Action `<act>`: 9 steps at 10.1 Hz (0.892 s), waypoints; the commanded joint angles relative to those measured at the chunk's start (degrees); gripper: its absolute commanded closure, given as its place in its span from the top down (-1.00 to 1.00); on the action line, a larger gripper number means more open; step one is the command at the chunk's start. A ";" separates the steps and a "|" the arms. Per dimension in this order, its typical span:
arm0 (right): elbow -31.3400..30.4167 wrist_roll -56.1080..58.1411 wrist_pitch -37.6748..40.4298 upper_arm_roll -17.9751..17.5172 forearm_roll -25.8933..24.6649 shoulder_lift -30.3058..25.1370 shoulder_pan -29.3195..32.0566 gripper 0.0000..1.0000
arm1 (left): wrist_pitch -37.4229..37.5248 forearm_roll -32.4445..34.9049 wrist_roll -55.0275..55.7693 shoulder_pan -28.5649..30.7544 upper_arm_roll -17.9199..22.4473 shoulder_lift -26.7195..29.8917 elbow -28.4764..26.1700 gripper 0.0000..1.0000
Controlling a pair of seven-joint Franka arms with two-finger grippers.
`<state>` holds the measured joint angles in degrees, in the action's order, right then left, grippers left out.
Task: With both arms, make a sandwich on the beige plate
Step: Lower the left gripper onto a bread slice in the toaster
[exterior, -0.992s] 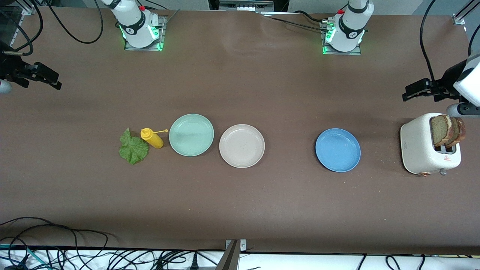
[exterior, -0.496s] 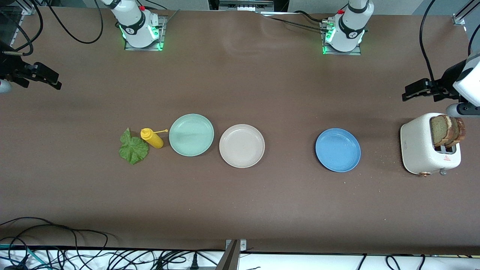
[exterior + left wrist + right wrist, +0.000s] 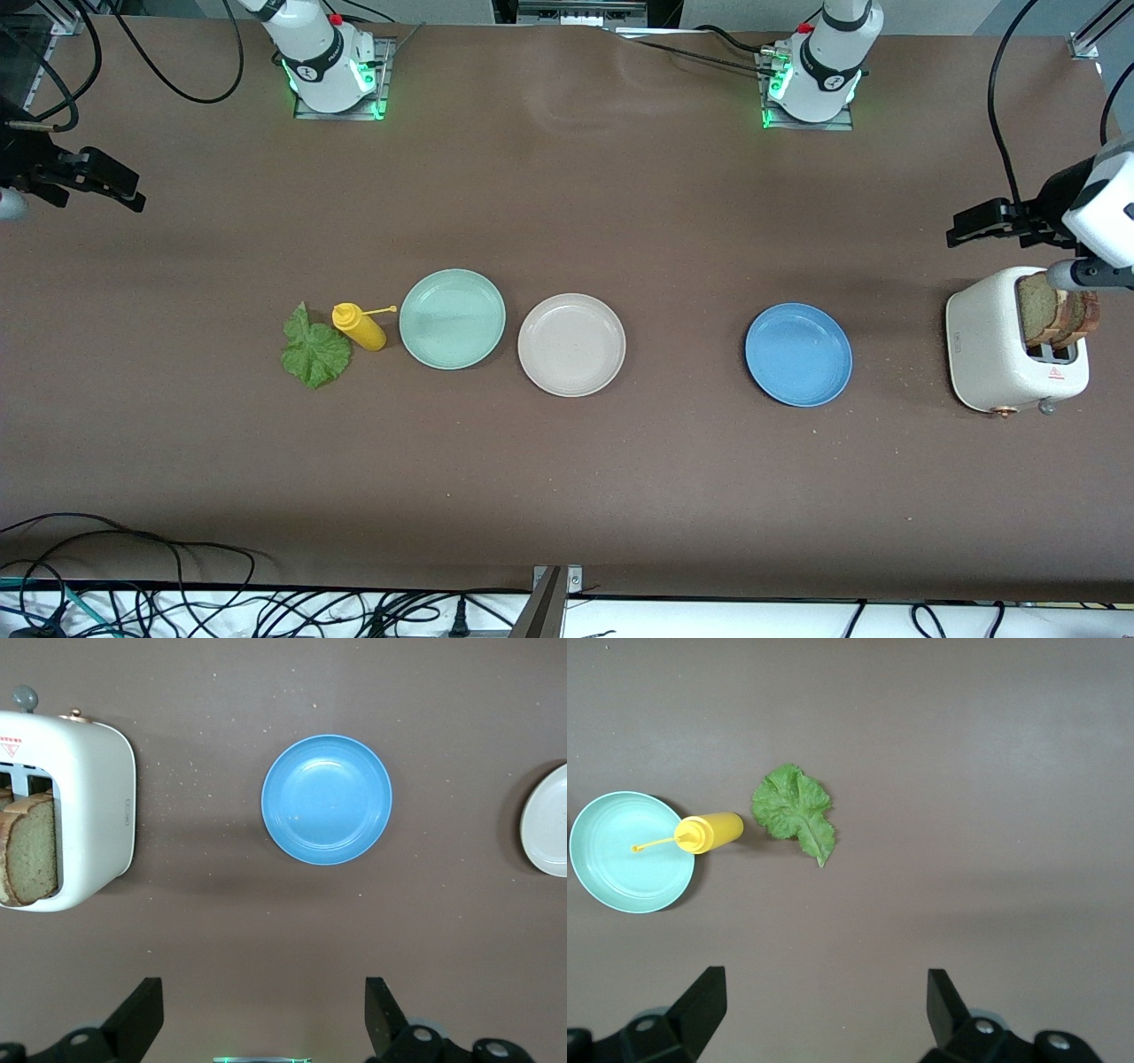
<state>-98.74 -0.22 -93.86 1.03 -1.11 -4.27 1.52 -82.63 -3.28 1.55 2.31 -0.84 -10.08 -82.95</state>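
Nothing is assembled yet: the beige plate (image 3: 571,345) sits bare mid-desk, between the mint-green plate (image 3: 452,318) and the blue plate (image 3: 798,354). Two slices of wholemeal bread (image 3: 1056,308) stand upright in the white toaster (image 3: 1001,353) near the desk edge at the left arm's end. The lettuce leaf (image 3: 314,351) lies flat toward the right arm's end, touching or just beside a yellow squeeze bottle (image 3: 359,326) on its side.

The bread is likely light, soft and crumbly; crumbs already dot the desk by the toaster. It probably wants a gentle pinch across its faces at the crust standing above the slot, then a straight lift. The leaf looks thin and limp, hard to get under; a crinkled raised edge away from the bottle seems the best hold.

The left gripper (image 3: 261,1019) hangs over bare desk just beside the toaster, fingers wide apart, holding nothing. The right gripper (image 3: 824,1014) hangs near its own end edge, equally spread and empty, seemingly waiting
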 commanded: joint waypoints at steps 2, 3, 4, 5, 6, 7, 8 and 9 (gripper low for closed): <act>0.74 0.13 1.05 -0.15 0.49 -0.39 0.15 1.00 | -1.74 -0.67 -0.58 1.38 0.48 -5.82 1.56 1.00; 0.74 0.30 1.05 -0.07 0.49 -0.30 0.15 1.00 | -1.66 0.28 -1.02 1.47 1.53 -5.91 1.56 1.00; 0.74 0.13 1.05 -0.15 0.49 -0.30 0.15 1.00 | -1.74 2.03 -1.20 1.47 1.98 -6.87 1.48 1.00; 0.74 0.04 1.05 -0.24 0.41 -0.39 0.06 1.00 | -2.09 6.75 -1.46 1.82 1.98 -7.49 1.56 1.00; 1.00 0.13 1.05 -0.15 0.49 -0.30 0.15 1.00 | -4.62 11.41 -2.94 2.08 1.89 -7.67 1.21 1.00; 1.00 0.13 1.05 -0.15 0.49 -0.30 0.15 1.00 | -6.38 12.24 -9.74 2.78 1.98 -8.28 0.78 1.00; 1.09 0.04 1.05 -0.24 0.49 -0.30 0.06 1.00 | -6.84 12.33 -13.47 5.31 1.98 -9.07 0.86 1.00; 1.09 0.04 1.05 -0.24 0.41 -0.30 0.06 1.00 | -8.58 12.33 -14.46 6.90 1.89 -9.43 0.51 1.00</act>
<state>-98.46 -0.20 -93.84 0.93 -1.09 -4.27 1.48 -89.42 7.65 -8.63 6.41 1.54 -18.41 -82.95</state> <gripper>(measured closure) 0.000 0.000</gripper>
